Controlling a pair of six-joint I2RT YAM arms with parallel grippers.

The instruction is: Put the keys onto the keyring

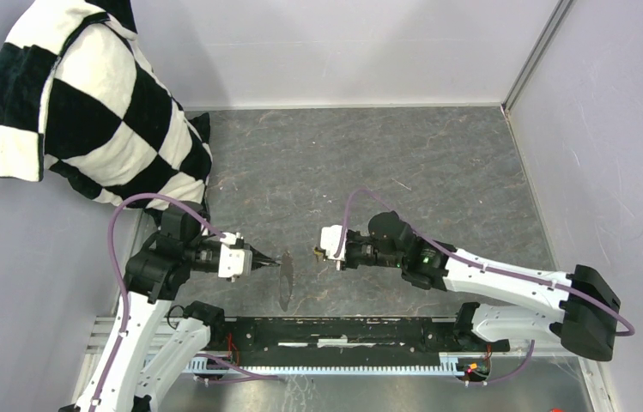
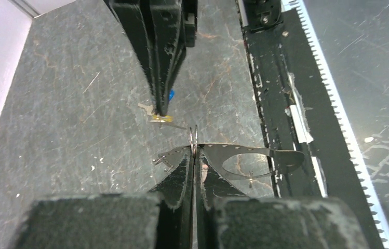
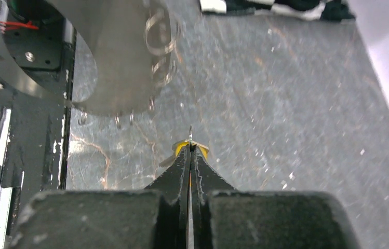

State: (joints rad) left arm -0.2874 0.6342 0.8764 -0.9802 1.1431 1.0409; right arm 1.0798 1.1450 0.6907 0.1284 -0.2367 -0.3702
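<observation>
My left gripper (image 1: 268,262) (image 2: 194,154) is shut on the keyring (image 2: 194,136), a thin grey metal loop seen edge-on that sticks out past the fingertips (image 1: 286,260). My right gripper (image 1: 321,252) (image 3: 190,151) is shut on the yellow-headed key (image 3: 182,148) (image 2: 161,119), with a thin sliver of metal poking out beyond it. The two grippers face each other a short gap apart above the table. In the left wrist view the right gripper (image 2: 159,109) comes down from the top. A spot of blue (image 2: 171,95) shows beside its fingers; I cannot tell what it rests on.
A black-and-white checkered cloth (image 1: 94,103) lies at the back left. The black mounting rail (image 1: 343,330) runs along the near edge between the arm bases. Grey walls (image 1: 609,129) close in the table at the right and back.
</observation>
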